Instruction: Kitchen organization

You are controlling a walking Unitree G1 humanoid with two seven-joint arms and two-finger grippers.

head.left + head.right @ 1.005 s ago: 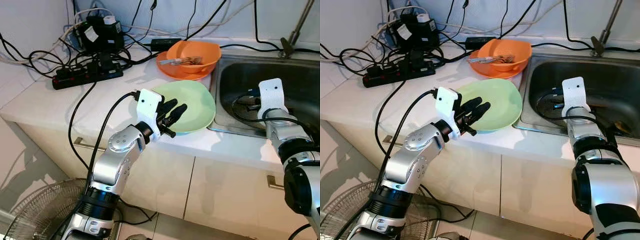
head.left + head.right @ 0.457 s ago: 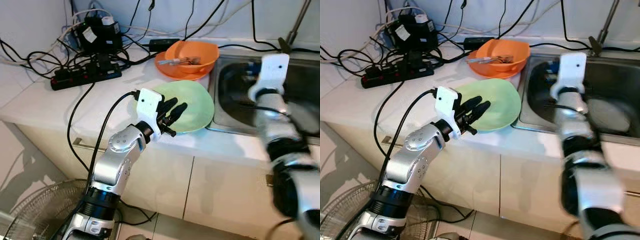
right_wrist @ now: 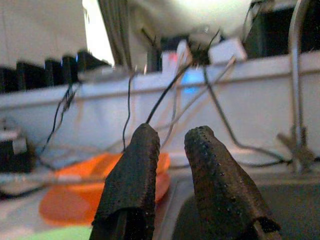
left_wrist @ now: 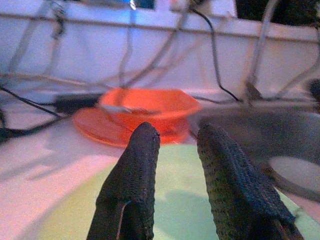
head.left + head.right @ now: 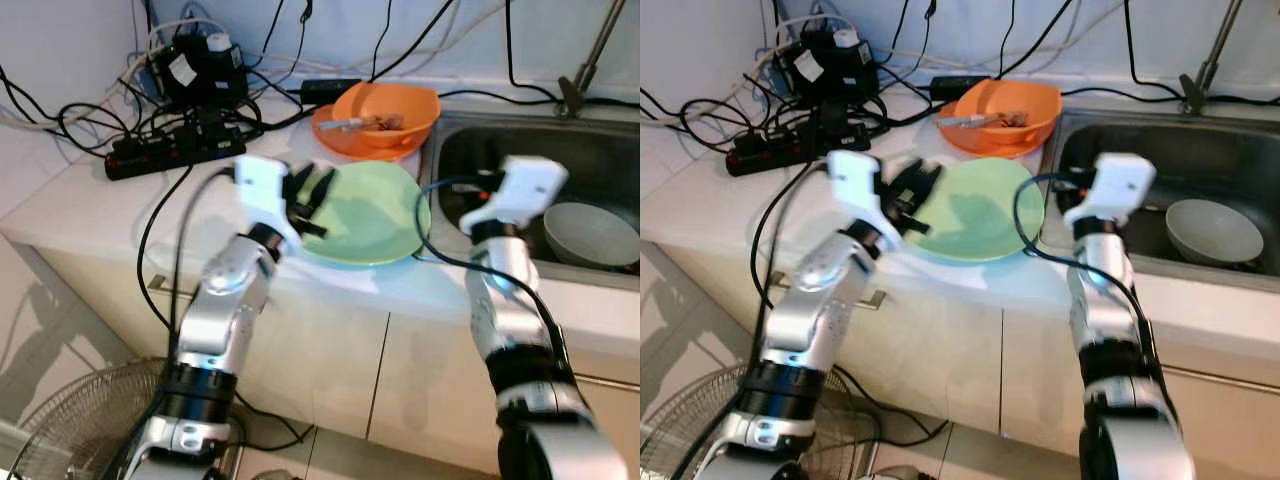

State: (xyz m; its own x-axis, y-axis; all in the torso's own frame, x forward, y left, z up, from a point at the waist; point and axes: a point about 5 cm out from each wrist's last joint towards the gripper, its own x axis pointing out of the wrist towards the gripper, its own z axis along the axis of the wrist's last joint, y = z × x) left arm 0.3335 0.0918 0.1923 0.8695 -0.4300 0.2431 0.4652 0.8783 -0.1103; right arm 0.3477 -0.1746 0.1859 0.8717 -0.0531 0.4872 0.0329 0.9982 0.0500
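Note:
A pale green plate [image 5: 370, 215] lies on the white counter next to the sink's left rim. My left gripper [image 5: 318, 190] hovers over the plate's left edge, open, and nothing sits between its fingers [image 4: 137, 165]. Behind the plate an orange bowl [image 5: 390, 105] holding utensils rests on an orange plate [image 5: 340, 138]. My right gripper [image 5: 490, 190] is raised above the sink's left rim, just right of the green plate, open and empty [image 3: 172, 137]. A grey bowl [image 5: 590, 232] sits in the steel sink [image 5: 470, 150].
A black power strip [image 5: 170, 152] and a tangle of cables [image 5: 200, 70] crowd the counter's back left. The faucet [image 5: 590, 60] rises behind the sink. A floor fan [image 5: 70, 430] stands low on the left, in front of the cabinet doors [image 5: 400, 380].
My right arm lifted out of the sink and swung left to its rim, uncovering the grey bowl. My left gripper rose from the plate's near edge to its left edge.

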